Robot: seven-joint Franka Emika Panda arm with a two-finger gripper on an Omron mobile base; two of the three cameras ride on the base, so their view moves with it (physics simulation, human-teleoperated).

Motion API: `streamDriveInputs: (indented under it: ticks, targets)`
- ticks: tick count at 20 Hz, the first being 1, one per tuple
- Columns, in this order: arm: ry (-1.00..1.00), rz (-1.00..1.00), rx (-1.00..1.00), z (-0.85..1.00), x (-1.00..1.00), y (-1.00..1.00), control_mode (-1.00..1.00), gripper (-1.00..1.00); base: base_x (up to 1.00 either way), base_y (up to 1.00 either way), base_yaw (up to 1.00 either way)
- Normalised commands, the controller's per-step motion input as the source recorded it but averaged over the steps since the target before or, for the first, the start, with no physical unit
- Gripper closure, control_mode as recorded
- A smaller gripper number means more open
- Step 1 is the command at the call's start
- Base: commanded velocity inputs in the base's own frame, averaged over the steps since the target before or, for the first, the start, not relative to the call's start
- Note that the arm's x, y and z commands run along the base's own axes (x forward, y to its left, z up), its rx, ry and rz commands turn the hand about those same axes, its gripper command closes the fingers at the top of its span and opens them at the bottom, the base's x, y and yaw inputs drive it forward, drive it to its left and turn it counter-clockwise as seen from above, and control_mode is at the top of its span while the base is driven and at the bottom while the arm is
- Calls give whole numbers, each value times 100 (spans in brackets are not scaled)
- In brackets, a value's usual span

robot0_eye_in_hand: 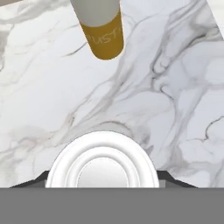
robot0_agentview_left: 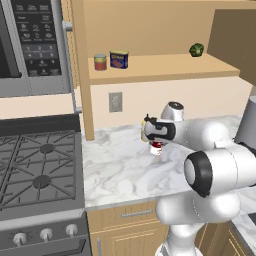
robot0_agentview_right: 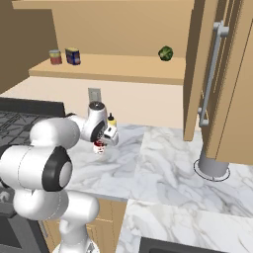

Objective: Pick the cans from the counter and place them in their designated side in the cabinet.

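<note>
Now, fingers point(robot0_agentview_left: 156, 149) clamped round squat red-and-white can point(robot0_eye_in_hand: 102, 164), ringed silvery lid, veined marble counter point(robot0_agentview_left: 120, 172).

the counter point(robot0_agentview_left: 120, 175) is running to the right of the stove point(robot0_agentview_left: 35, 170), with the microwave point(robot0_agentview_left: 30, 45) hanging above the stove. the cabinet point(robot0_agentview_left: 165, 67) is sitting over the counter, right of the microwave. on its shelf, two cans point(robot0_agentview_left: 100, 62) are standing side by side at the left end, and a small round thing point(robot0_agentview_left: 196, 49) is lying well apart at the right. down on the counter, the round can point(robot0_agentview_left: 157, 147) is sitting directly under the gripper point(robot0_agentview_left: 156, 145), with the squeeze bottle point(robot0_eye_in_hand: 101, 30) standing just behind it, nearer the wall.
</note>
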Motion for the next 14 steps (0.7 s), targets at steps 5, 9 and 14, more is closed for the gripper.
streamDriveInputs:
  ticks: [5,9,14]
  targets:
    - [-5,0,1,35,-14,0,-100,100,0,0,0]
    - [-6,0,0,31,-12,0,-100,100,0,0,0]
    - [-7,0,0,30,-12,0,-100,100,0,0,0]
